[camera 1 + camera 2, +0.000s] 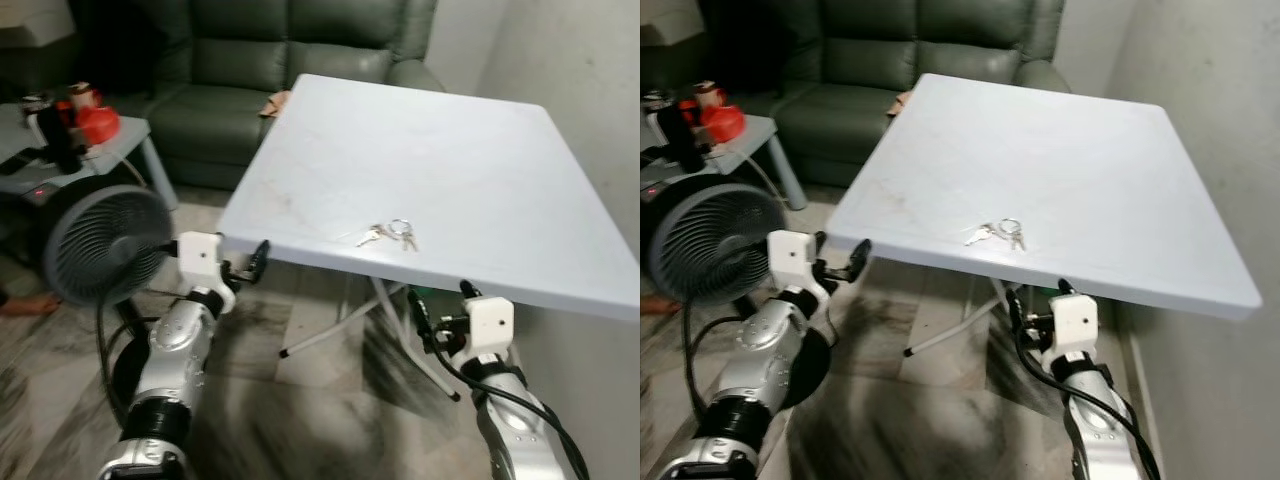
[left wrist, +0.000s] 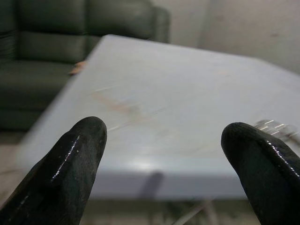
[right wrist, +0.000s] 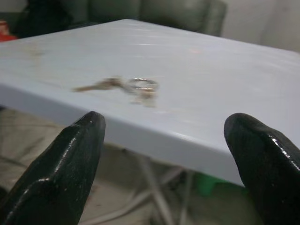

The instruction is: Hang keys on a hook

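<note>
White table, keys near its front edge, both hands spread below.

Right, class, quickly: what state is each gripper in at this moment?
Left gripper: open, holding nothing, short of the table.
Right gripper: open, empty, facing the keys.
</note>
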You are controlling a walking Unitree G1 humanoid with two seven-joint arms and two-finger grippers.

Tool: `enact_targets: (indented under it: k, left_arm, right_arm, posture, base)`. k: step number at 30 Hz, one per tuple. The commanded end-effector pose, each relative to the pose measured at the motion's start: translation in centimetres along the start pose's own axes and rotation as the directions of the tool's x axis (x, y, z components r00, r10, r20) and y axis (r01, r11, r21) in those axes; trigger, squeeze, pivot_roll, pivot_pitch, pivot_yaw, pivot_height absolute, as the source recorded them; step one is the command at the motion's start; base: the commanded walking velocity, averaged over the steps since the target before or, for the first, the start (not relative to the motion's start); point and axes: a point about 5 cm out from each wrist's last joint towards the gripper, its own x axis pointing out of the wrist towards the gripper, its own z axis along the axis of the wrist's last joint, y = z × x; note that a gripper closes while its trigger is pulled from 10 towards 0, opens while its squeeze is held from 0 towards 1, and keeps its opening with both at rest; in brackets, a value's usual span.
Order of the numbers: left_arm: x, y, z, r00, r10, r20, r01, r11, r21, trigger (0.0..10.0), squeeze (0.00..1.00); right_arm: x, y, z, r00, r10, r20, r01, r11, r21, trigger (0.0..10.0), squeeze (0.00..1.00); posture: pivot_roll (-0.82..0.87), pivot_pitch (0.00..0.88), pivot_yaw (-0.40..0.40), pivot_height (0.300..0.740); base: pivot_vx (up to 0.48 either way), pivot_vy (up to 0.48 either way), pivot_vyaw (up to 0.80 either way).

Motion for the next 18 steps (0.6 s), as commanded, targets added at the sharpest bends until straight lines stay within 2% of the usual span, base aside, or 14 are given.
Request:
enact_targets:
  k: [1,11,13,18]
  left_arm:
    - [0.5,-1.1,0.15,0.999,-0.037,0.003,0.037,0.999,-0.01,10.0,0.0]
    - [0.69,-1.27,0.36,0.999,-0.04,0.009,0.04,0.999,-0.016,10.0,0.0]
    - [0.74,-1.29,0.38,0.999,-0.038,0.008,0.038,0.999,-0.02,10.0,0.0]
    - [0.76,-1.15,0.37,1.0,-0.029,0.007,0.029,0.999,-0.037,10.0,0.0]
  right_arm:
    - [-0.21,-0.73,0.16,1.0,-0.021,0.0,0.021,1.0,-0.004,10.0,0.0]
    - [-0.22,-0.77,0.13,1.0,-0.025,-0.003,0.025,1.0,-0.002,10.0,0.0]
    - [-0.18,-0.8,0.15,1.0,-0.025,-0.004,0.025,1.0,-0.001,10.0,0.0]
    - [-0.18,-0.74,0.18,1.0,-0.021,-0.003,0.021,1.0,0.0,10.0,0.0]
  posture:
    - [0.01,0.0,-0.03,0.74]
    - [0.01,0.0,-0.029,0.74]
    - [0.01,0.0,-0.029,0.74]
    - [0.02,0.0,-0.031,0.74]
  base:
    - [0.319,0.0,0.0]
    - [0.293,0.0,0.0]
    - [0.0,0.0,0.0]
    - [0.0,0.35,0.0]
